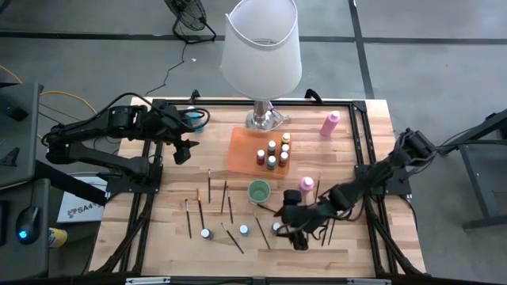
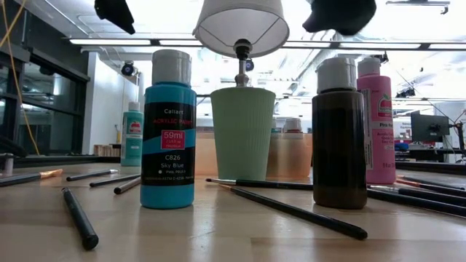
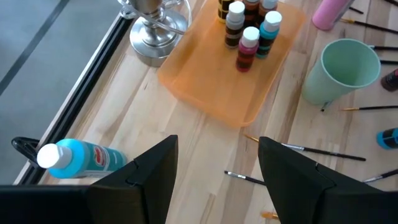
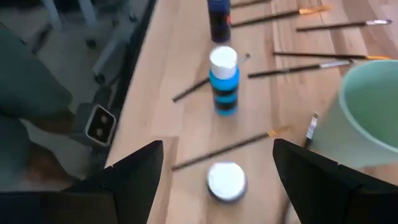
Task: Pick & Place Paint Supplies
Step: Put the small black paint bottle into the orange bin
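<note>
**Readable labels on the paint bottles**

On the sky-blue paint bottle (image 2: 168, 131) in the low view, a pink label patch is printed with "59ml", and below it "C826" and "Sky Blue" are read. A brand word is set above the patch, but only "Callart" can be guessed at. On the pink bottle (image 2: 376, 124), a label fragment beginning "Pink" is seen; the rest is too small. "ACRYLIC PAINT" is also legible above the sky-blue bottle's patch.

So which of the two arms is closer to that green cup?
The right. Its gripper hovers just beside the green cup, jaws open, while the left gripper waits farther off, past the orange tray.
</note>
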Motion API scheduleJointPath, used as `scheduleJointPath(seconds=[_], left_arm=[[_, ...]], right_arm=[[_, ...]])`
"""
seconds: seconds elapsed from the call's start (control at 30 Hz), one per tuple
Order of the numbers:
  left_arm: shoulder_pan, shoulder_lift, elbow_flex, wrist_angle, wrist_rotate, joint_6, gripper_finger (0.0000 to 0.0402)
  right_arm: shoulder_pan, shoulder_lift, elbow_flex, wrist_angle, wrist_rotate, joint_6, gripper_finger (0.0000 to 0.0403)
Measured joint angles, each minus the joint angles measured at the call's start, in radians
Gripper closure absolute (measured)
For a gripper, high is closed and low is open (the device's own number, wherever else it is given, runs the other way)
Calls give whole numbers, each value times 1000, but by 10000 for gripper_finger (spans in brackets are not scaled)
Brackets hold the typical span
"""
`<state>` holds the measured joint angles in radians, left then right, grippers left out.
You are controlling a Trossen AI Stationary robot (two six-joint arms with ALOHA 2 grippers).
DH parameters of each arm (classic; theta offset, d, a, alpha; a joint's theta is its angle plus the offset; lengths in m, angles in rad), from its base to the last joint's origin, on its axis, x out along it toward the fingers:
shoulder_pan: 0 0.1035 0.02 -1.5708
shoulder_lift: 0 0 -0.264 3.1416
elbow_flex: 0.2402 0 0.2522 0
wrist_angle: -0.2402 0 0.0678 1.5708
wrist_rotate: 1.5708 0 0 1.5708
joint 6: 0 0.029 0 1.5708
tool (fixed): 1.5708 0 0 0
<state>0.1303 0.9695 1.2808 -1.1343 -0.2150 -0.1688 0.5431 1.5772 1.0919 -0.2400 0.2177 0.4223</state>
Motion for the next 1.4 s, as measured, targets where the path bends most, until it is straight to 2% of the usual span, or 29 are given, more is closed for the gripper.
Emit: scheduleJointPath(seconds=[0.1,0.2,0.47,0.67,0.8,0.97,1.07,1.4], left_arm=[[0,0,0,0,0,-12,186],[0,0,0,1,0,-19,186],[0,0,0,1,0,-19,186],[0,0,0,1,1,-19,186],[0,0,0,0,1,-20,186],[0,0,0,-2,1,-19,186],[0,0,0,-2,1,-19,186],[0,0,1,-15,1,-16,186]], right_arm=[[-20,0,91,-167,-44,-1,105],[-36,0,130,-260,-105,-1,105],[-48,20,148,-285,-199,-112,105],[-57,144,239,-320,-270,-201,105],[-65,222,315,-416,-267,-214,105],[-68,247,340,-498,-222,-209,105],[-75,247,340,-485,-193,-204,105],[-80,266,340,-469,-198,-192,112]])
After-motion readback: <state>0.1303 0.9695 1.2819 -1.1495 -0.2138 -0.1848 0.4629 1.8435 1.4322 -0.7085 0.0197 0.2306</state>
